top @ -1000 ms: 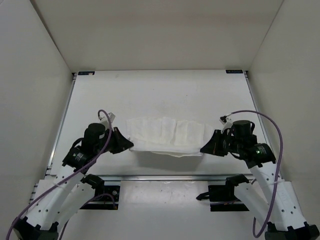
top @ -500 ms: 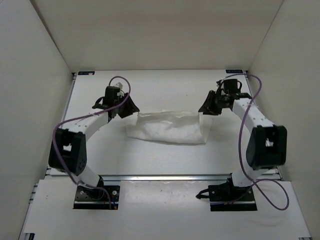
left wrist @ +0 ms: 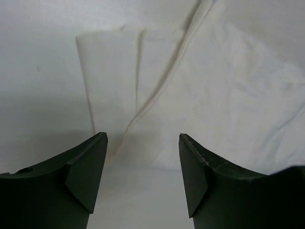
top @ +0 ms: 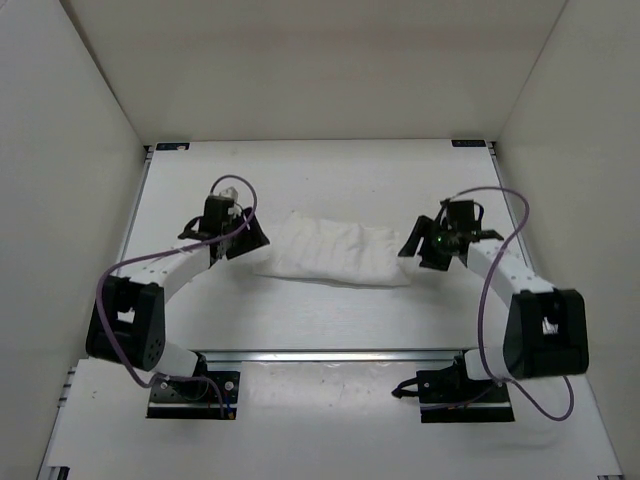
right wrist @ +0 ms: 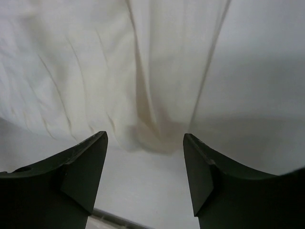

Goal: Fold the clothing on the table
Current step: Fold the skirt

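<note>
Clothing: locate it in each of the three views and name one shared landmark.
Top external: clothing at centre, between left gripper and right gripper.
Left wrist: upper centre and right, beyond the open left gripper.
Right wrist: upper left and centre, beyond the open right gripper.
Shared landmark: the bare white table around it.

We see the clothing [top: 335,252] lying flat on the table [top: 320,175], near the middle. It is white, thin and soft. It is folded over into a long band that runs from left to right, and we can see one layer on top of another at its left end. It has lots of little wrinkles and some long fold lines. The table is white and flat, with a silver rail along its near edge.
</note>
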